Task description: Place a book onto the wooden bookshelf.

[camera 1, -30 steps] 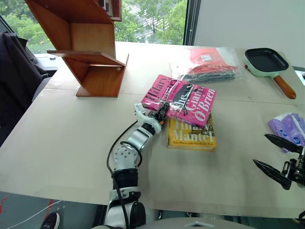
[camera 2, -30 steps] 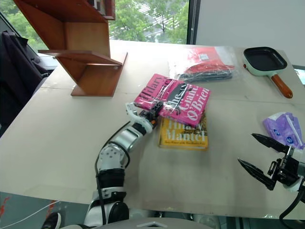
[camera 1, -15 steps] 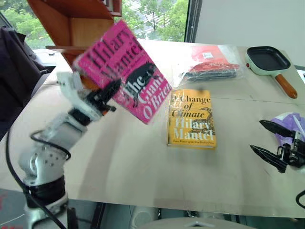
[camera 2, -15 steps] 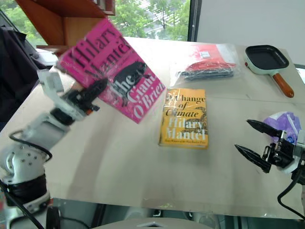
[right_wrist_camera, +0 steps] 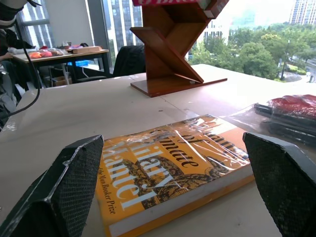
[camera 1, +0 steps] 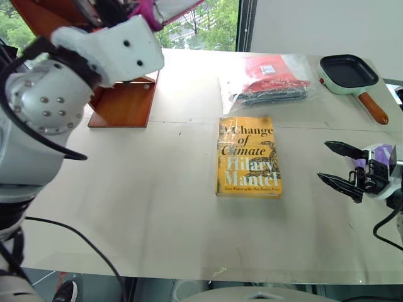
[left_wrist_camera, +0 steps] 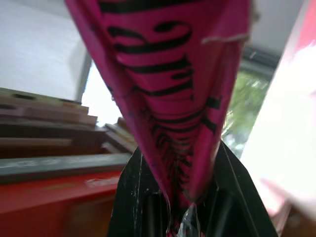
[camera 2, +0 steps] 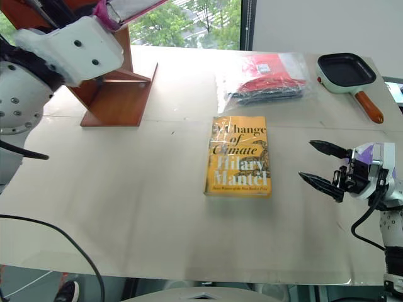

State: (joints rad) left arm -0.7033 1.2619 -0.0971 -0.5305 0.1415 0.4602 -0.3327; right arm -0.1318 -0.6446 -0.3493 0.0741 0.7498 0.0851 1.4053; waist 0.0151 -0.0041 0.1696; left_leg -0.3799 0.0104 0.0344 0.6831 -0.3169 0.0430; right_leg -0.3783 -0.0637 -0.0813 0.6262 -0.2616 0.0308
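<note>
Left wrist view: our left gripper (left_wrist_camera: 185,217) has its two black jaws clamped on the lower edge of the book (left_wrist_camera: 168,89), a glossy bright pink paperback with bold black lettering, its clear wrap puckered where the jaws pinch it. Behind the book we see a row of differently coloured books in the wooden bookshelf (left_wrist_camera: 54,148).

From the head, we see the book (camera 2: 126,7) held high, right above the wooden bookshelf (camera 2: 116,94), whose smooth reddish-brown boards slant in a zigzag over a flat rectangular base. The shelf stands on the worktop (camera 2: 126,195), a matte pale beige surface.

Well to the right of the bookshelf, a yellow book (camera 2: 238,155) lies flat in shiny film, title up. Beyond it sits a crinkly clear bag (camera 2: 267,78) holding red and dark items, and farther right a square frying pan (camera 2: 346,69) with a pale green body, dark inside and a wooden-coloured handle.

Our right gripper (camera 2: 324,167) hovers far right of the bookshelf, its pointed jaws apart and holding nothing; their inner pads (right_wrist_camera: 79,182) are finely textured. A purple packet (camera 2: 378,154) lies just behind it.
</note>
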